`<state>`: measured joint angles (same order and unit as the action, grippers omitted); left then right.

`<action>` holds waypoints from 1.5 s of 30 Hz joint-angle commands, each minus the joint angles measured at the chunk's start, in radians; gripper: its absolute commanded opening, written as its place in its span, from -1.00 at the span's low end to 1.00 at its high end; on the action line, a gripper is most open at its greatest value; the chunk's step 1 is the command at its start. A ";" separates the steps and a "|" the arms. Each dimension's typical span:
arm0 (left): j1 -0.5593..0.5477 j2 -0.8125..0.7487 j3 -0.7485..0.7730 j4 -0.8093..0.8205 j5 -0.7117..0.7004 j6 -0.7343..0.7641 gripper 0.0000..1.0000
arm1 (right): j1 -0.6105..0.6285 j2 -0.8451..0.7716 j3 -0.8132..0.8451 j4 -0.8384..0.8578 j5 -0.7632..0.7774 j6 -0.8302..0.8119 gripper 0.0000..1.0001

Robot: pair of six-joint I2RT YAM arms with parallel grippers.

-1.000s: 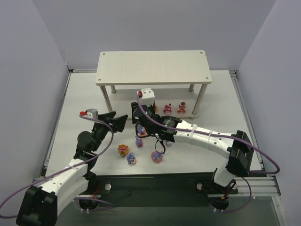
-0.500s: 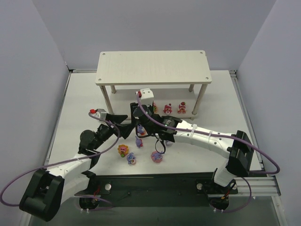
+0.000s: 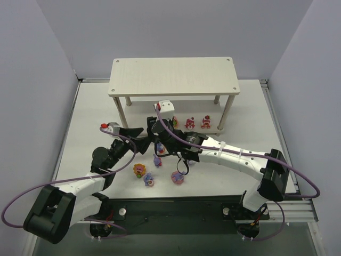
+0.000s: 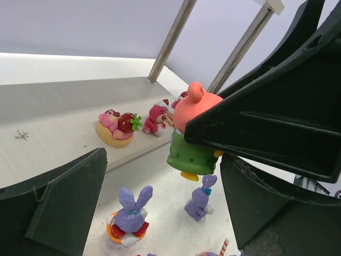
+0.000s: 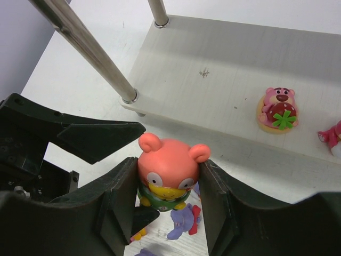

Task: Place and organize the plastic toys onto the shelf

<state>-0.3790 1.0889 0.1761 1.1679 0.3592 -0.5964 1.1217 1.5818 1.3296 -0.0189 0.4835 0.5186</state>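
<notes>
Observed left hand [image 3: 141, 137], wide open, swung in beside pink toy [image 5: 168, 173] gripped by right hand [image 5: 169, 194] before shelf [image 3: 173, 76]; lower-tier placement still pending.

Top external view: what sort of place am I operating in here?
Likely a robot lab test cell, not a home: plain grey partition walls enclose a white tabletop, with two white robot arms bolted to a metal rail at its near edge.
</notes>
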 commanded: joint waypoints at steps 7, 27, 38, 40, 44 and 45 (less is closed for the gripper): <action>-0.012 0.003 0.016 -0.059 -0.143 0.078 0.87 | 0.016 -0.077 0.051 0.023 -0.036 0.018 -1.00; -0.014 -0.038 0.046 -0.140 -0.287 0.084 0.80 | -0.002 0.056 0.135 -0.092 0.035 0.015 -1.00; -0.012 -0.277 0.048 -0.515 -0.426 0.080 0.92 | -0.108 0.211 0.247 -0.156 0.006 -0.046 -1.00; -0.014 -0.308 0.086 -0.655 -0.469 0.081 0.92 | -0.131 0.243 0.282 -0.176 -0.016 -0.051 -1.00; -0.011 -0.356 0.120 -0.780 -0.525 0.080 0.92 | -0.152 0.293 0.335 -0.231 -0.028 -0.048 -1.00; -0.011 -0.360 0.122 -0.787 -0.525 0.078 0.92 | -0.154 0.302 0.338 -0.233 -0.025 -0.049 -1.00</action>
<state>-0.3954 0.7609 0.2379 0.5449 -0.0887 -0.5140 0.9970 1.8645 1.5959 -0.2050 0.4618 0.4854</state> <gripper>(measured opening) 0.957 0.445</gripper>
